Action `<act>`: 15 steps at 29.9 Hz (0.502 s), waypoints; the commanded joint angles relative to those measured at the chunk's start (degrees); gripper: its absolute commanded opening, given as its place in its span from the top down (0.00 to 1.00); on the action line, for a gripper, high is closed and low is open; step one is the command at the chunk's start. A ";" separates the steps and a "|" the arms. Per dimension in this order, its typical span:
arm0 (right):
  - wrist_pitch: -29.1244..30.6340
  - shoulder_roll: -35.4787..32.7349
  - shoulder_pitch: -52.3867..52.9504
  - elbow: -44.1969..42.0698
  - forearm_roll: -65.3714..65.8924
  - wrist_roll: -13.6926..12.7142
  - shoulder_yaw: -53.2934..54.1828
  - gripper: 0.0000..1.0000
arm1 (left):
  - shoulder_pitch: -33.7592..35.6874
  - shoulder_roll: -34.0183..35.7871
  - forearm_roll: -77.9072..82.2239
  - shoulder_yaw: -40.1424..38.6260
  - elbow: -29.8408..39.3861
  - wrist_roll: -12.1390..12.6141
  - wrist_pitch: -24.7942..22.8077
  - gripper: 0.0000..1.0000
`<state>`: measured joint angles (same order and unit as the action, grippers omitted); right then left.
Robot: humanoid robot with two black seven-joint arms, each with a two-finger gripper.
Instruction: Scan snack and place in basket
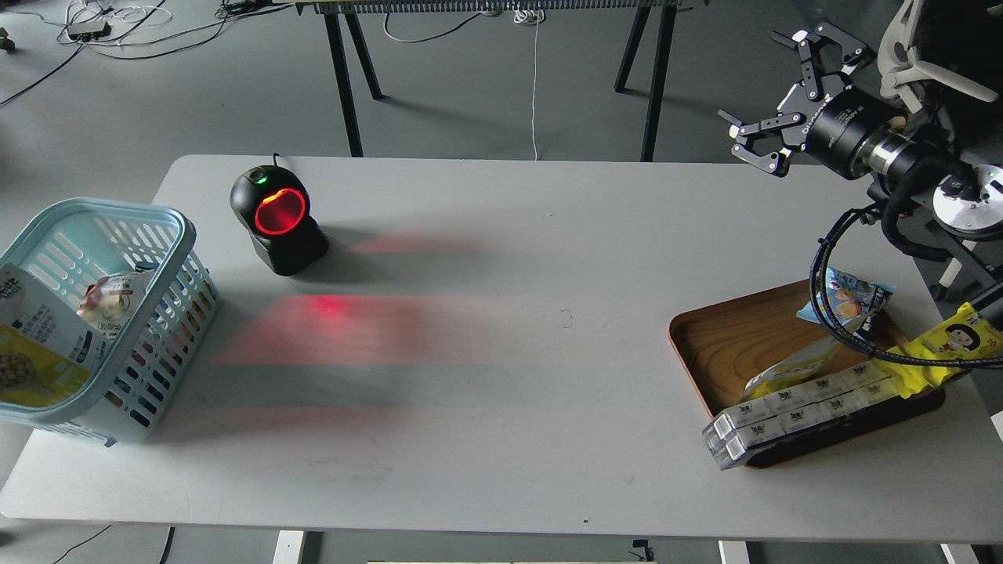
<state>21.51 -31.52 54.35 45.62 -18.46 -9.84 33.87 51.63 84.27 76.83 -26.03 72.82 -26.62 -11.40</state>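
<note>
Your right claw (pixel 772 98) is raised above the far right corner of the table (pixel 501 439), fingers spread wide, gripping and touching nothing. The snack (pixel 31 345) lies inside the basket (pixel 168 251) at the table's left edge, yellow front visible. Your left claw is out of view.
</note>
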 commanded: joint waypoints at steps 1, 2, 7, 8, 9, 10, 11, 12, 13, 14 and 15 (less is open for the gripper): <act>-1.65 1.20 0.58 0.25 0.00 0.00 0.06 0.03 | 4.79 -7.95 -10.43 -1.30 -1.44 6.56 -0.11 0.01; -1.65 1.20 0.58 0.43 0.00 0.00 0.06 0.03 | 5.67 -10.85 -14.03 -1.39 -2.06 8.49 -0.02 0.01; -1.74 1.03 1.11 1.13 0.00 0.00 0.15 0.03 | 6.82 -22.90 -34.07 -4.28 -3.29 13.34 4.19 0.01; -1.82 0.85 1.11 1.39 0.00 0.00 0.23 0.03 | 6.74 -24.57 -37.85 -4.72 -3.29 14.91 4.98 0.01; -1.74 0.59 1.11 2.01 0.00 0.00 0.32 0.03 | 6.73 -26.68 -41.80 -4.90 -3.29 16.67 5.86 0.01; -1.74 0.32 1.02 2.71 0.00 0.00 0.76 0.03 | 6.82 -28.87 -45.67 -4.99 -3.38 17.91 6.39 0.01; -1.74 0.32 0.85 3.41 0.00 0.00 1.20 0.03 | 6.82 -30.37 -49.28 -4.99 -3.30 18.53 6.74 0.01; -1.74 0.15 0.67 3.94 0.00 -0.09 1.72 0.03 | 6.82 -31.96 -53.49 -4.99 -3.38 18.71 6.92 0.01; -1.74 -0.12 0.49 4.38 0.00 0.00 2.16 0.03 | 6.65 -33.10 -57.54 -4.99 -3.56 18.80 7.01 0.01; -1.74 -0.55 0.32 4.73 0.00 0.00 2.60 0.03 | 6.56 -34.42 -61.67 -4.99 -4.17 18.71 6.92 0.01; -1.74 -1.25 0.23 5.17 0.00 0.00 2.96 0.03 | 6.30 -35.82 -65.71 -4.99 -5.30 18.62 6.92 0.01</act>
<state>19.75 -31.50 55.03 49.54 -18.45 -9.85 35.66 58.38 52.41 22.65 -30.97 69.20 -8.22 -4.66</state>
